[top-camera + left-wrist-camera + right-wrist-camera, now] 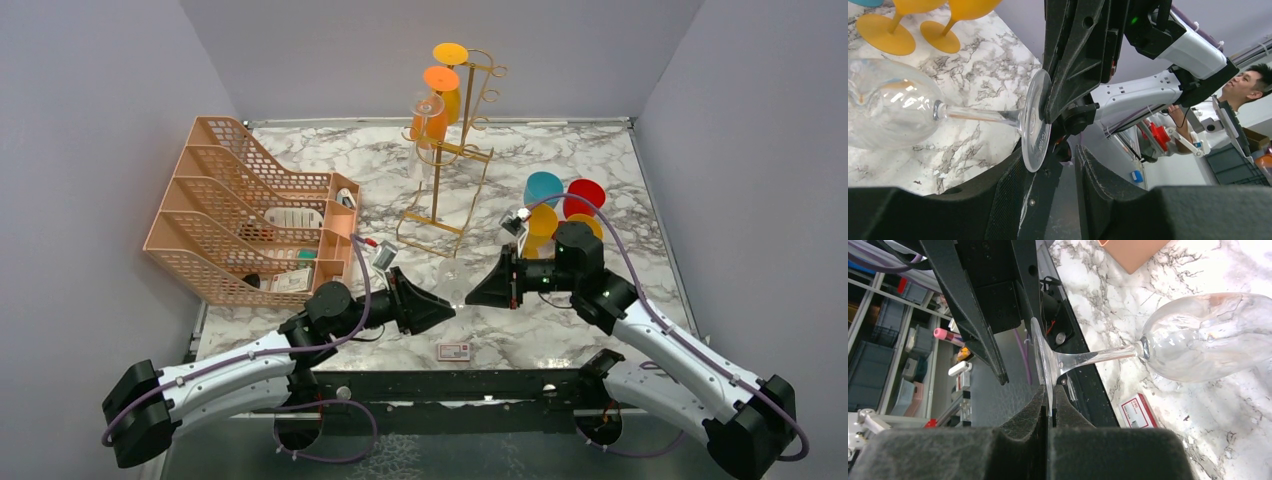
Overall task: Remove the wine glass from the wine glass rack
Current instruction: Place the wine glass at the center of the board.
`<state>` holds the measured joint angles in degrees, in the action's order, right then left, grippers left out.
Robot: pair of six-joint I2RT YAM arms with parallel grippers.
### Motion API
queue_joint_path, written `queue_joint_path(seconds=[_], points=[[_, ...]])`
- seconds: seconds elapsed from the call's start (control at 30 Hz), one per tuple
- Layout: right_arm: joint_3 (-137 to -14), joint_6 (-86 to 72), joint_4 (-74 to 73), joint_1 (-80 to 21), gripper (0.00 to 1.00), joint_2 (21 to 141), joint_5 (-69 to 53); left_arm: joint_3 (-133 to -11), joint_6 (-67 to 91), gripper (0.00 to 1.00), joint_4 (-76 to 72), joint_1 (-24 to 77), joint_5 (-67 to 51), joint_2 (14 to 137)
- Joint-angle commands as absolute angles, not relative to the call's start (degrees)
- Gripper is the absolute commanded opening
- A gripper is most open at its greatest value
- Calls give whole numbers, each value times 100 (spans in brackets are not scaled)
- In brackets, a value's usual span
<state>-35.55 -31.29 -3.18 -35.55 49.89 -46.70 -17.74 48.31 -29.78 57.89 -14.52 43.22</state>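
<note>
A clear wine glass [1208,340] lies on its side in the air above the marble table, and shows only faintly from the top camera [450,272]. My right gripper [1049,402] is shut on the rim of its round foot [1043,360]. My left gripper [1068,167] faces it, open, with the edge of the foot between its fingers; the foot [1035,125] rests against the tip of its left finger [1013,190]. The two grippers, left [450,310] and right [470,295], meet near the table's front. The gold wine glass rack [445,170] stands behind them, with orange glasses [440,95] and a clear one [428,110] hanging on it.
A peach mesh organiser [250,215] fills the left side of the table. Several coloured glasses [560,200] stand at the right, just behind the right arm. A small red-and-white box [453,351] lies at the front edge, below the grippers.
</note>
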Motion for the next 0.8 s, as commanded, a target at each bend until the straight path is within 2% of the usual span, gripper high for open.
queue_joint_path(seconds=[0.0, 0.03, 0.13, 0.33, 0.4, 0.43, 0.5, 0.77], points=[[-3722, -2878, -234, -3548, 1, 4875, -4512, -1841, 4869, 43, -2900, 5818, -1861, 4329], [-3726, -2886, -218, -3549, 1, 4878, -4551, -1878, 4869, 42, -2864, 5818, -1867, 4403], [-3703, -2883, -171, -3551, 1, 4825, -4562, -1996, 4846, 30, -2831, 5823, -1932, 4664], [-3646, -2734, -131, -3551, 1, 4758, -4972, -2206, 4748, 22, -2839, 5843, -1841, 4973], [-3653, -2649, -191, -3548, 1, 4787, -5072, -2261, 4713, 22, -2839, 5845, -1835, 5020], [-3661, -2604, -252, -3550, 1, 4804, -5056, -2273, 4711, 27, -2839, 5845, -1830, 5038], [-3688, -2535, -352, -3551, 1, 4808, -4971, -2284, 4711, 29, -2839, 5844, -1825, 5046], [-3640, -2532, -279, -3548, 1, 4878, -5174, -2200, 4728, 25, -2843, 5862, -1705, 4898]])
